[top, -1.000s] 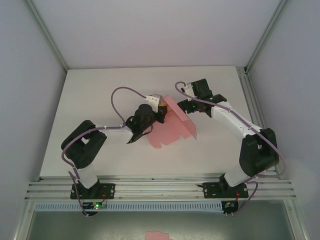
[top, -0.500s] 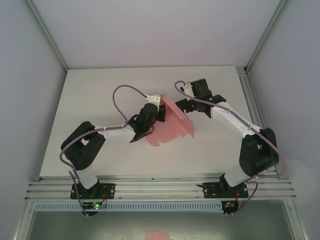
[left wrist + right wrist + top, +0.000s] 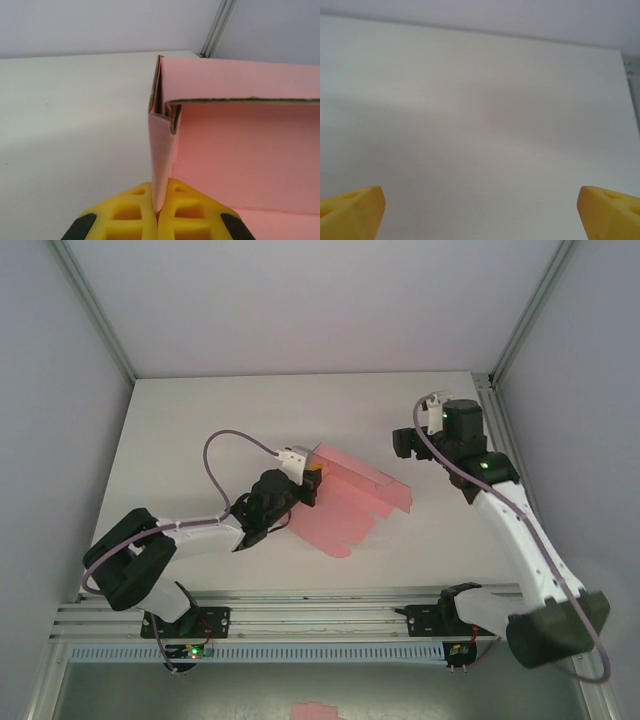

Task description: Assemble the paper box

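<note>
A: Left gripper [image 3: 160, 210], what is seen?
B: It is clamped on a raised flap of the box [image 3: 350, 502], which is laid half-folded in the middle of the table [image 3: 180, 430].
A: Right gripper [image 3: 480, 207]?
B: It is held wide, nothing gripped, well right of the box

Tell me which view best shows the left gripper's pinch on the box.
Left wrist: close up, the left gripper is shut on an upright flap of the paper box. Top external shows that grip small, from above. Right wrist faces the table.
</note>
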Robot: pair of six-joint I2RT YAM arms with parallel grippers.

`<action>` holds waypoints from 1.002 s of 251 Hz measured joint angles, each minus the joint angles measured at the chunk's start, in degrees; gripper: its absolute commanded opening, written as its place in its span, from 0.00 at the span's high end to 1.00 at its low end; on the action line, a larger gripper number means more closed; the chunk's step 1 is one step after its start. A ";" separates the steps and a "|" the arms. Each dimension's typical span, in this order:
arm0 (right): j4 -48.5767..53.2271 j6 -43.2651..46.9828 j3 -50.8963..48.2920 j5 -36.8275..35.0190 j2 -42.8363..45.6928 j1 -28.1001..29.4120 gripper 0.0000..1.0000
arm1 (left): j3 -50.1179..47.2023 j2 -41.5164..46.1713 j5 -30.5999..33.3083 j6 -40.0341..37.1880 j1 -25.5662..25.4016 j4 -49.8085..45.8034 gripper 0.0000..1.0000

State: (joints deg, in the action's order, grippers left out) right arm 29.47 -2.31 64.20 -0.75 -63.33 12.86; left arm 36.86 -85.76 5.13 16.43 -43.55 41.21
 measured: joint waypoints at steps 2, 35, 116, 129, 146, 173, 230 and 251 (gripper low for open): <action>0.07 0.07 0.00 0.44 0.76 0.00 0.02 | -0.02 0.11 0.00 -0.02 0.00 0.00 1.00; 0.24 0.07 -1.27 9.27 8.61 0.04 0.02 | -0.44 2.89 0.48 -0.46 0.00 0.04 1.00; 5.35 2.38 -3.10 23.56 11.76 2.95 0.02 | -0.59 4.72 3.54 -2.12 0.00 -0.46 1.00; 6.21 2.73 -3.26 23.78 11.63 3.30 0.02 | -0.66 4.79 3.76 -2.12 0.00 -0.48 1.00; 6.93 2.99 -3.43 23.47 11.02 3.85 0.02 | -0.66 4.83 3.72 -2.14 0.00 -0.48 1.00; 7.17 3.15 -3.76 22.69 8.92 4.31 0.02 | -0.90 4.85 3.72 -2.51 0.00 -0.59 1.00; 5.79 3.78 -4.44 20.61 4.33 7.39 0.02 | -2.10 5.01 4.17 -2.54 0.07 -2.36 1.00; 4.94 4.22 -4.72 19.21 3.89 8.79 0.02 | -2.14 5.05 4.44 -2.51 0.07 -3.02 1.00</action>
State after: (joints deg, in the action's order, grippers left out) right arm 34.41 1.91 59.48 18.46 -59.44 21.65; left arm 34.72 -80.71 9.56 13.91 -43.48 38.20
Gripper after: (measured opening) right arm 0.980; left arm 0.053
